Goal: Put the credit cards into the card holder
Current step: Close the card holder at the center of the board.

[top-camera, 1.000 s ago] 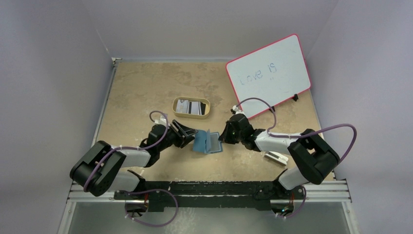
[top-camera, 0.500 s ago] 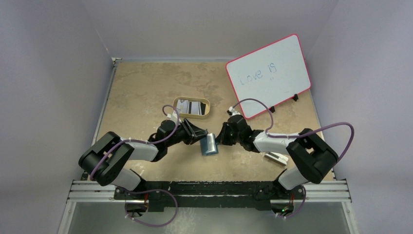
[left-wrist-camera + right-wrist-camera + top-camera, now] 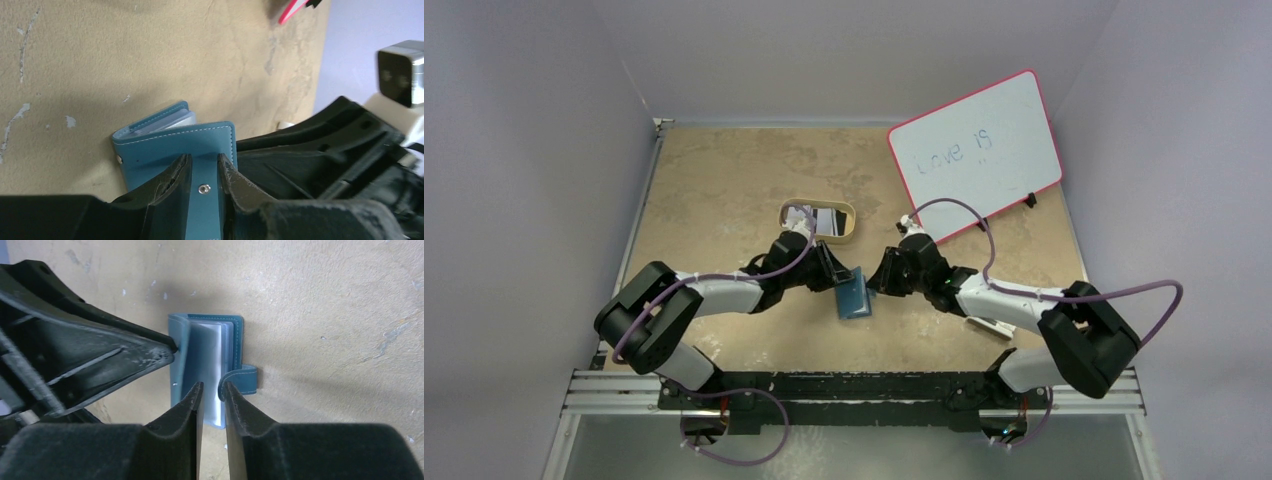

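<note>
The teal card holder (image 3: 855, 296) sits between my two grippers, folded almost shut. My left gripper (image 3: 839, 275) leans against the outside of its left cover (image 3: 170, 145). The jaws are a narrow gap apart, and a metal snap (image 3: 203, 188) shows through that gap. My right gripper (image 3: 212, 385) hovers over the opposite side, slightly open. The clear sleeves (image 3: 210, 345) and the tab (image 3: 242, 379) lie just past its tips, and nothing is pinched. Credit cards (image 3: 826, 220) lie in the tan tray.
The tan oval tray (image 3: 817, 237) stands just behind the left gripper. A red-rimmed whiteboard (image 3: 977, 155) leans at the back right. A white block (image 3: 989, 323) lies beside the right forearm. The left finger (image 3: 125, 355) fills the left of the right wrist view.
The card holder lay spread open a second ago and is now folded nearly shut. My left gripper swung right, pushing the cover over while narrowing. My right jaws came slightly apart.
</note>
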`<action>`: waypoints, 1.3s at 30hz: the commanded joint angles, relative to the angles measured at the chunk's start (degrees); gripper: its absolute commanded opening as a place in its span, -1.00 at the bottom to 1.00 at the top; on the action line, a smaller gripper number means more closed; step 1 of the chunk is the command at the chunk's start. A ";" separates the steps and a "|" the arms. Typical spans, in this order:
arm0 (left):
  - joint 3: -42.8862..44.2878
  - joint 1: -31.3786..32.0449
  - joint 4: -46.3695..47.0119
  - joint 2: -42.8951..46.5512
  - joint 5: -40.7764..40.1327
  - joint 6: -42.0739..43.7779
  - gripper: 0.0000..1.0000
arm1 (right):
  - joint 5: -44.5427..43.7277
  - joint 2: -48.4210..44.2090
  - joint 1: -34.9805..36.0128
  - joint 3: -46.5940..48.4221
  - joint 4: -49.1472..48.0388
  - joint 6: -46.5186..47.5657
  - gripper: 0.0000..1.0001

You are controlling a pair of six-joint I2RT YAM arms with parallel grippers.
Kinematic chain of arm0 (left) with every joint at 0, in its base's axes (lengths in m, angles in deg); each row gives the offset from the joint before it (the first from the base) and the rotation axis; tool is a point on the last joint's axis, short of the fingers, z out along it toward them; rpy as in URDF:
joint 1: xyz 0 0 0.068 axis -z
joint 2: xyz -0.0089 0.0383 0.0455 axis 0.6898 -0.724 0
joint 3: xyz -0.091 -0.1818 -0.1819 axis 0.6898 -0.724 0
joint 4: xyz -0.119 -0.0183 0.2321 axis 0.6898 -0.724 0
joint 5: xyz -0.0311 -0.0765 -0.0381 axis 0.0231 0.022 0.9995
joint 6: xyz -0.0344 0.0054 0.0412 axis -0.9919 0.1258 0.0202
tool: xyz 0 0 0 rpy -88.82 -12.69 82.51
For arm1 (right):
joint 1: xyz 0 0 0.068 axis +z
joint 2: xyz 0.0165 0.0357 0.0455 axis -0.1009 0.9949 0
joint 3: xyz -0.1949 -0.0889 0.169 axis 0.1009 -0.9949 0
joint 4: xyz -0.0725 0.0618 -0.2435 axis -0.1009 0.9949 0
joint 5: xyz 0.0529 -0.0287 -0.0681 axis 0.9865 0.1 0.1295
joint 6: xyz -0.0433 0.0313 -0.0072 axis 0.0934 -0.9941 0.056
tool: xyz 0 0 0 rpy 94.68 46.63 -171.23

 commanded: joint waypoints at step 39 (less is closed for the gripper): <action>8.68 9.65 -17.66 -3.09 -11.49 9.11 -0.82 | 7.10 -3.29 -4.89 -3.64 -3.08 2.38 -0.69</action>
